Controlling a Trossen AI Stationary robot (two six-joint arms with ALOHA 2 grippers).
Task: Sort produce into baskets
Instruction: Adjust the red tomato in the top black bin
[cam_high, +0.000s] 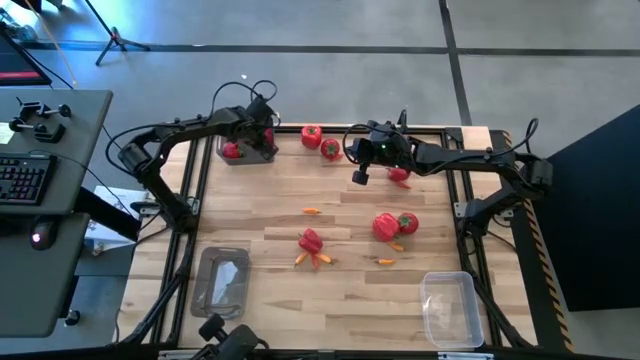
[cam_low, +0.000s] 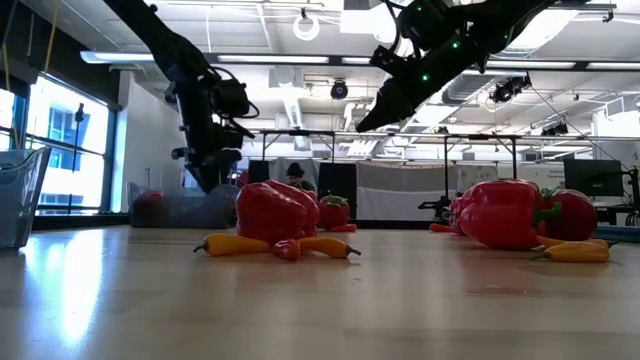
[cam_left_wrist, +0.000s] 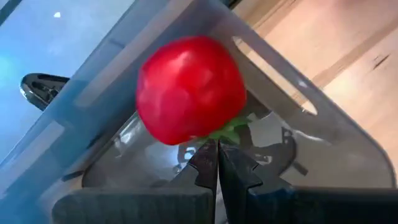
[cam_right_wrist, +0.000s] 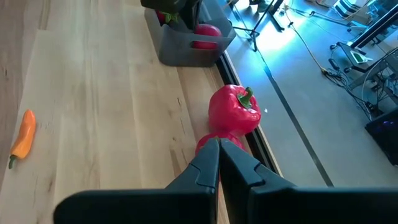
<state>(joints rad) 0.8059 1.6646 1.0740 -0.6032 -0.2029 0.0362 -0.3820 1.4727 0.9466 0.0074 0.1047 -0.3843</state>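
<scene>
Left gripper (cam_left_wrist: 217, 163) is up at the top left of the table, fingers pinched together on the green top of a round red fruit (cam_left_wrist: 189, 88) hanging over the far-left basket (cam_high: 247, 149). Right gripper (cam_high: 359, 177) hovers top centre, jaws shut and empty — bell peppers (cam_high: 395, 225) sit mid-table, two empty baskets (cam_high: 222, 278) along the bottom edge.

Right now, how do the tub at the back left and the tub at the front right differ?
The back-left tub holds red produce; the front-right tub looks empty. The left hand, shut, sits over the back-left tub, while no hand is near the front-right tub. The back-left tub looks darker grey, the front-right tub paler. Both are rectangular, see-through tubs with rounded corners on the wooden table.
</scene>
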